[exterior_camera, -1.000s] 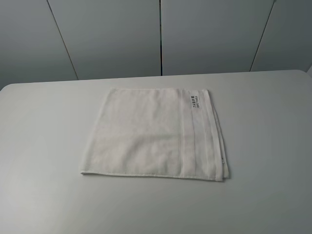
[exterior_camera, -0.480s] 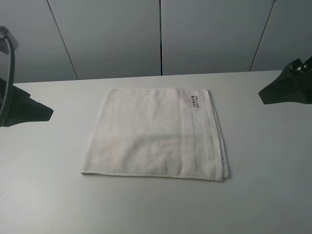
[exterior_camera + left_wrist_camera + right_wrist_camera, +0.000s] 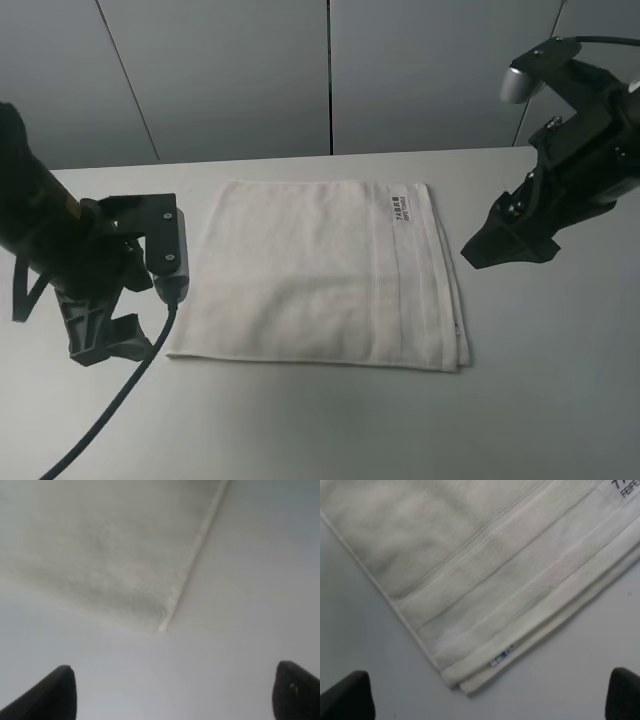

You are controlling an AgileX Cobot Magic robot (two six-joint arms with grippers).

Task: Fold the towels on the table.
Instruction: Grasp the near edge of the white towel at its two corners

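white table (image 3: 300, 430) bearing, at its middle, a flat off-white towel (image 3: 310, 270), which should handle as light, soft and limp, best pinched at its hemmed corners. left gripper (image 3: 175, 695) and right gripper (image 3: 485, 695) hang beside opposite edges, fingers apart, holding nothing.
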